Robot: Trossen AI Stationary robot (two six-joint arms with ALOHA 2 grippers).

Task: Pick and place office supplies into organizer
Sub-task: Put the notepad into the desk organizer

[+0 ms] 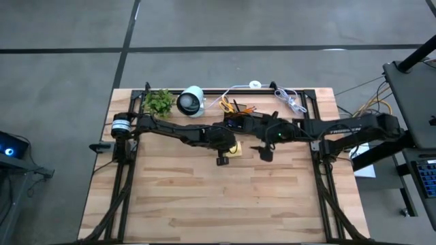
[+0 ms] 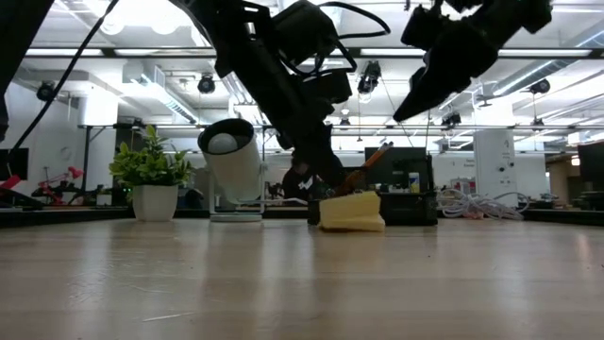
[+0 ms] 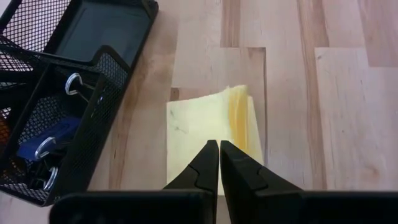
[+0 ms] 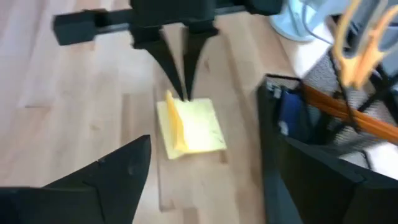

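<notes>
The left gripper (image 3: 219,149) is clenched, its tips pinching the edge of the yellow sticky-note pad (image 3: 211,127), which lies on the table (image 1: 204,197) just beside the black mesh organizer (image 3: 68,93); the pad's top sheets lift; the right gripper (image 4: 205,180) hovers above with fingers spread wide, holding nothing
</notes>
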